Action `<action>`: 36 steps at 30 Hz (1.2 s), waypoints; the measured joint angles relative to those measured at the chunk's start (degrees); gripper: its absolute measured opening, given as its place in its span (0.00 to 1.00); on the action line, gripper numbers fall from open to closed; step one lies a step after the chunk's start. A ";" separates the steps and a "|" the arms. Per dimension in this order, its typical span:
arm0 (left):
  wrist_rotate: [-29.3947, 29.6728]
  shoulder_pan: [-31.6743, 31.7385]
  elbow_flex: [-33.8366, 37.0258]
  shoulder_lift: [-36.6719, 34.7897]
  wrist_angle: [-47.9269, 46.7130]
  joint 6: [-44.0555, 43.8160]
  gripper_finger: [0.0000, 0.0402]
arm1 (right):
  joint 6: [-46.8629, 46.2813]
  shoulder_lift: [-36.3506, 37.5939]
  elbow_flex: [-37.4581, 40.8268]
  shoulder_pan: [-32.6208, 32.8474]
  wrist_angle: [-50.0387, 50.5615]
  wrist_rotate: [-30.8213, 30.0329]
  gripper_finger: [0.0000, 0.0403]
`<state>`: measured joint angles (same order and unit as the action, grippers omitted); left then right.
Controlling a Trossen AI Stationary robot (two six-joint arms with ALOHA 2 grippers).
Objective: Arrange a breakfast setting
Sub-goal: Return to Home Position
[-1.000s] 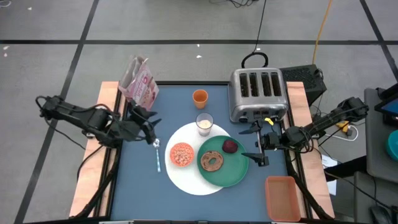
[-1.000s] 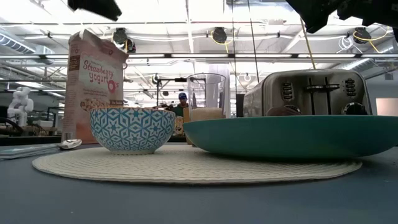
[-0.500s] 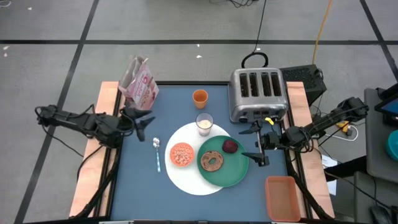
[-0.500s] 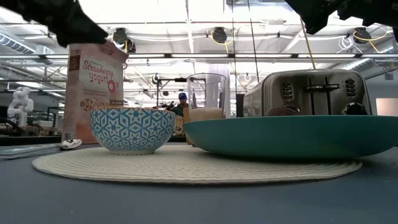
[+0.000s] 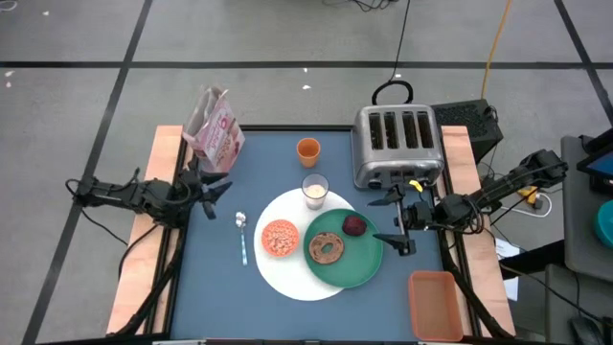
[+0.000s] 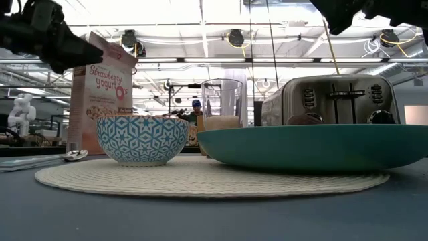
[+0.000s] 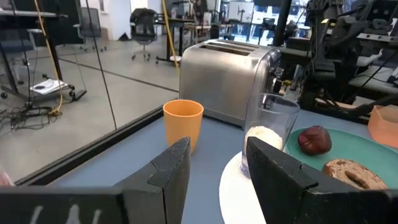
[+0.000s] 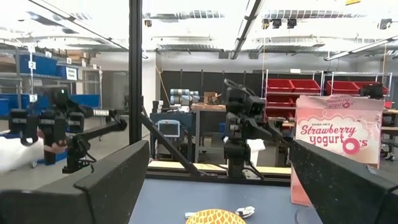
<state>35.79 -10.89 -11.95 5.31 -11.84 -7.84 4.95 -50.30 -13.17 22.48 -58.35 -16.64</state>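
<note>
While bagel (image 5: 329, 248) and fruit (image 5: 354, 225) are lying on the green plate (image 5: 370, 267), left gripper (image 5: 220, 187) and right gripper (image 5: 382, 221) are hovering spread-fingered at opposite table (image 5: 273, 158) edges.

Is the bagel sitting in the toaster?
No, the bagel lies on the green plate, beside the red fruit.
</note>
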 joint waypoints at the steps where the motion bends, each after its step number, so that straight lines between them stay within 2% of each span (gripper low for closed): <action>1: -0.02 0.02 1.04 -1.40 -0.02 0.18 0.41 | 0.00 0.00 0.00 0.00 -0.17 0.00 0.95; 4: -1.35 0.02 4.55 -5.23 0.14 0.05 0.41 | 0.07 0.00 0.00 0.00 -0.15 0.00 0.95; 8: -4.55 0.03 7.90 -4.77 4.10 -0.31 0.41 | 0.12 0.02 0.00 0.00 -0.15 -0.02 0.95; 14: -14.78 0.48 9.80 -4.65 10.91 4.98 0.41 | 0.17 0.07 0.00 0.00 -0.63 -1.35 0.95; 17: -17.29 1.53 10.88 -4.66 13.92 6.93 0.39 | 0.08 0.04 0.00 -0.02 -0.59 -1.60 0.95; 24: -18.82 5.97 11.33 -4.64 14.93 8.26 0.22 | -0.58 0.04 0.00 -0.02 -0.59 -1.60 0.95; 29: -19.97 8.57 11.31 -4.53 14.64 8.91 0.11 | -4.80 0.04 0.00 -0.02 -1.20 -1.55 0.95; 34: -20.98 9.73 11.31 -4.51 14.48 9.28 0.02 | -5.78 0.83 0.00 -0.02 -4.80 -1.33 0.95; 36: -21.00 9.92 11.31 -4.50 14.45 9.30 0.01 | -5.78 2.01 0.00 -0.02 -5.43 -1.30 0.95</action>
<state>14.79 -0.98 -0.64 0.81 2.61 1.46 -0.83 -48.30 -13.17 22.46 -63.77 -17.95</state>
